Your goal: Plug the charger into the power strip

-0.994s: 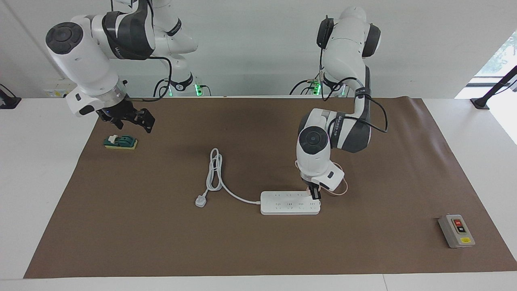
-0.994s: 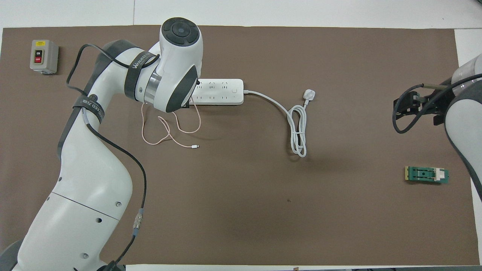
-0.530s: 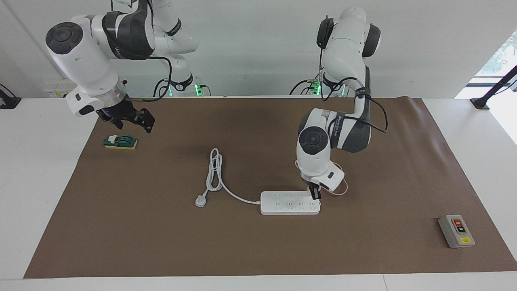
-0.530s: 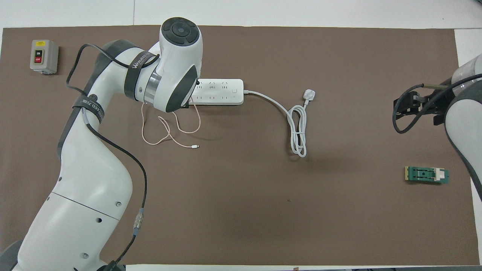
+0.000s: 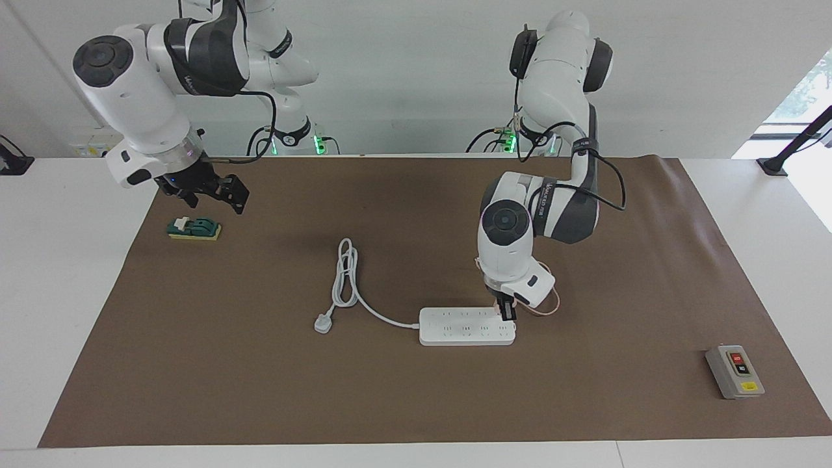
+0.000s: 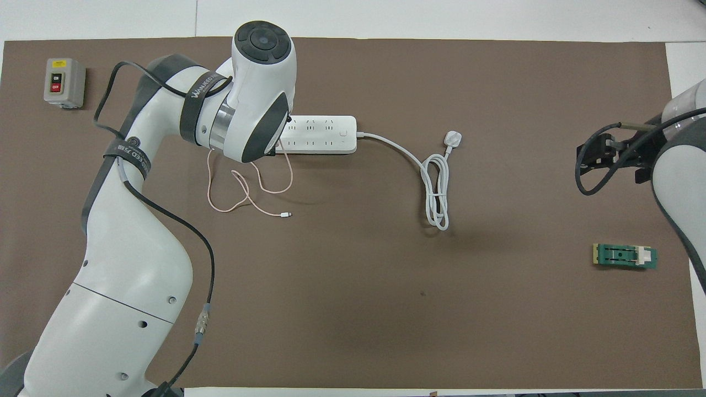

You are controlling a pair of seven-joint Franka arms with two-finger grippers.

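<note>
The left gripper, apparently holding the charger at the power strip end toward the left arm, is barely lifting since a moment ago, suggesting seating is finishing, while the right gripper is waiting open above the tabletop.
</note>
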